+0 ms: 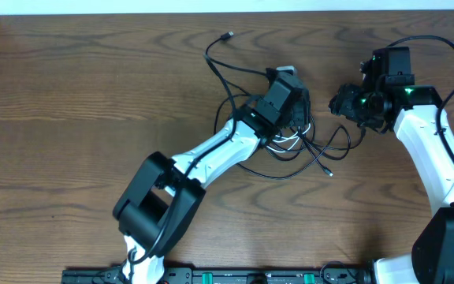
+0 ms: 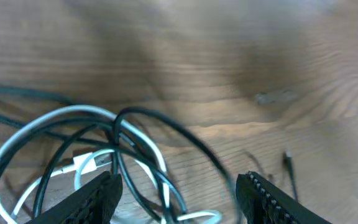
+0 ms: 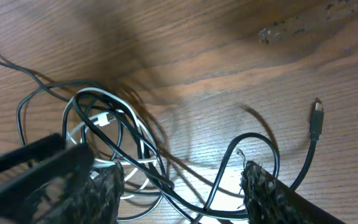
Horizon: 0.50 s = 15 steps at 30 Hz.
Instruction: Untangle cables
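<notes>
Both spread, empty — left end effector, right end effector, over tangled cables.

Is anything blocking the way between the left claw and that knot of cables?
Nothing visible does. The left gripper hangs open directly above the cables, with only bare table around them.

Messy knot of black and white cables on the left, loose plug end far right, right gripper gaping above the table.

Brown wood-grain table, pale scuff mark on its surface
</notes>
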Motion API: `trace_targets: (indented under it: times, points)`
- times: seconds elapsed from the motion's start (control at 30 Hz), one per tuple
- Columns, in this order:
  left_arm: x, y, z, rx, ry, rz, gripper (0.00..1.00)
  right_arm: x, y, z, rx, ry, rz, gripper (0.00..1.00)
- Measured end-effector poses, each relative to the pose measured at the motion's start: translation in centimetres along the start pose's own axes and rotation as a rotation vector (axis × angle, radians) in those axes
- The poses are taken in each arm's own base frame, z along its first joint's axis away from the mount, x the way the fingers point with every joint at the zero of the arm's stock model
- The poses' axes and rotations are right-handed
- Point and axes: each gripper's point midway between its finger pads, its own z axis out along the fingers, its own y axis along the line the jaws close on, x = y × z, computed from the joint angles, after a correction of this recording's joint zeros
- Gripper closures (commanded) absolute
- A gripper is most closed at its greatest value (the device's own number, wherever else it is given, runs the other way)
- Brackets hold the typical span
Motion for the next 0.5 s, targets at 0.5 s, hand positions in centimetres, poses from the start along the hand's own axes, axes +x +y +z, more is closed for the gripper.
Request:
trace_targets:
  times: [0.5]
  points:
    - [1.8,1.6,1.0,-0.053,0.061,0.075,0.37,0.0,-0.1,0.0,0.004,-0.001,0.0,0.41]
